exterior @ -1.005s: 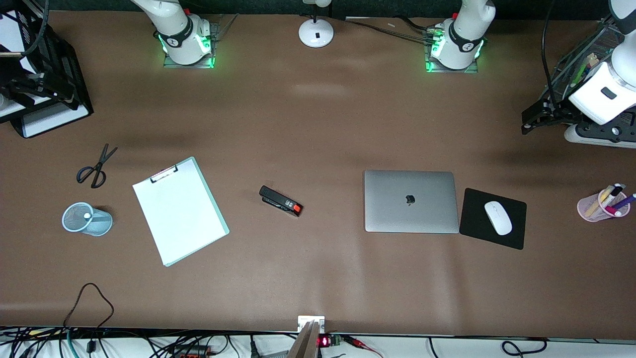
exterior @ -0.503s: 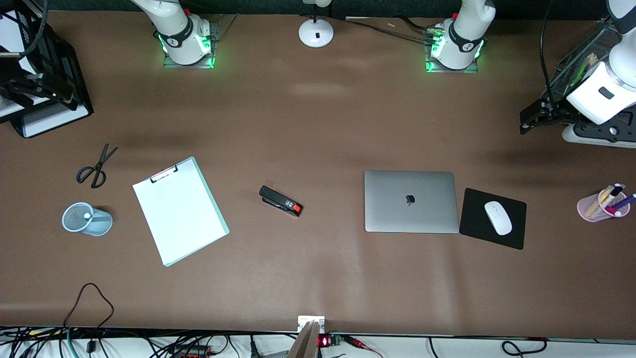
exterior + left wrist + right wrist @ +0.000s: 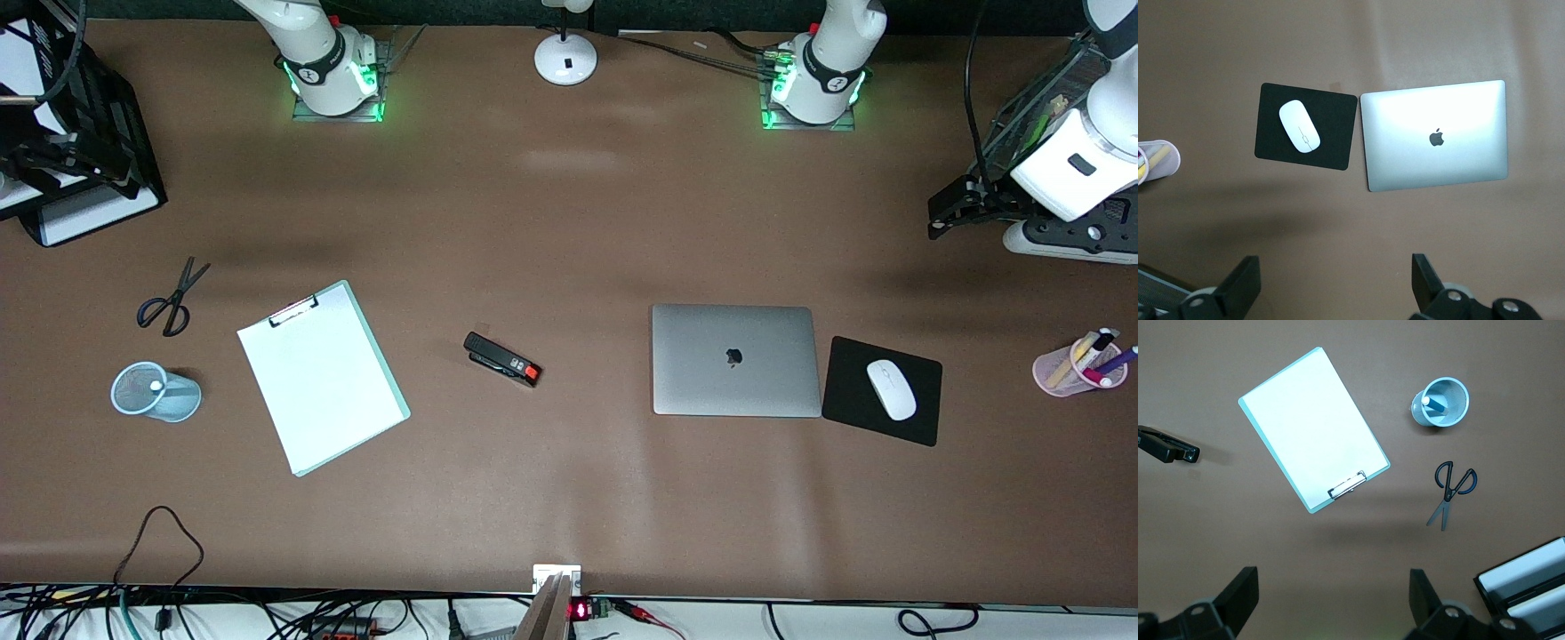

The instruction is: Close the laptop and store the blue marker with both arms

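On the table toward the left arm's end, the laptop lies flat with lid shut, logo up, just beside the mouse pad carrying a white mouse. The left gripper hangs high with fingers spread wide, holding nothing, over bare table near the rack; the laptop and pad sit well apart from it, nearer the front camera. The marker stands inside the blue mesh cup at the right arm's end, near the scissors and clipboard. The right gripper is also spread wide and empty, up over table near the black tray, well apart from the cup. A stapler lies between clipboard and laptop.
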### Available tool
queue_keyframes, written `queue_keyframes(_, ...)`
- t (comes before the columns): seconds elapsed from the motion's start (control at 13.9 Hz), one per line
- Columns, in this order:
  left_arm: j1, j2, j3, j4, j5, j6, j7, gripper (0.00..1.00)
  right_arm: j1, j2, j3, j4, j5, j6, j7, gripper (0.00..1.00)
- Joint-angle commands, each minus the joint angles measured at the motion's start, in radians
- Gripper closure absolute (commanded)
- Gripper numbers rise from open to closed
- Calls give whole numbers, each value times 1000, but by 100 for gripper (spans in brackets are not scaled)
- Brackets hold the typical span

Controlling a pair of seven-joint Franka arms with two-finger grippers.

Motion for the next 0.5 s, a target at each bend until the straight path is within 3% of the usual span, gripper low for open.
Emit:
queue_keyframes(0.0, -9, 12, 11, 30, -19, -28, -23, 0, -5, 8, 3, 21, -14, -3, 2, 0)
queue_keyframes(0.43, -5, 26, 11, 37, -22, -28, -23, 0, -15, 10, 3, 21, -14, -5, 2, 0)
